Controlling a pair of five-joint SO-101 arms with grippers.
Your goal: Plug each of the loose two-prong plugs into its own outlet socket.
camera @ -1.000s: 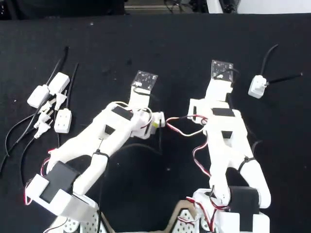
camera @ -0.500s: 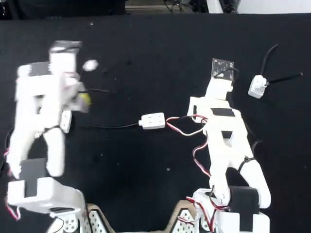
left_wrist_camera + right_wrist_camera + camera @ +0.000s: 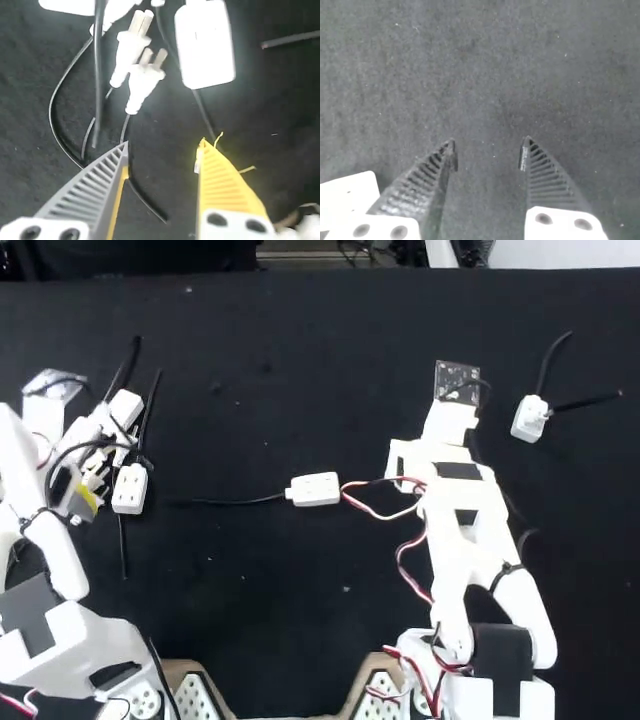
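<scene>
Two white two-prong plugs (image 3: 131,42) (image 3: 145,77) lie side by side on the black cloth, their black cords curling away. Beside them is a white socket block (image 3: 205,45) (image 3: 130,488). My left gripper (image 3: 162,150) (image 3: 82,498) hovers open just short of the plugs, holding nothing, at the table's far left. Another white socket block (image 3: 315,488) with a black cord lies mid-table. A further socket (image 3: 528,420) sits at the far right. My right gripper (image 3: 487,147) is open above bare cloth, on the right arm (image 3: 460,490).
More white socket blocks (image 3: 120,410) and tangled black cords (image 3: 130,355) crowd the left edge beside the plugs. Red and white servo wires (image 3: 375,505) hang from the right arm close to the middle socket block. Open cloth stretches between the two arms.
My left arm swung from the table's middle out to the far left and rose over the plug cluster. The middle socket block now lies uncovered. The right arm kept still.
</scene>
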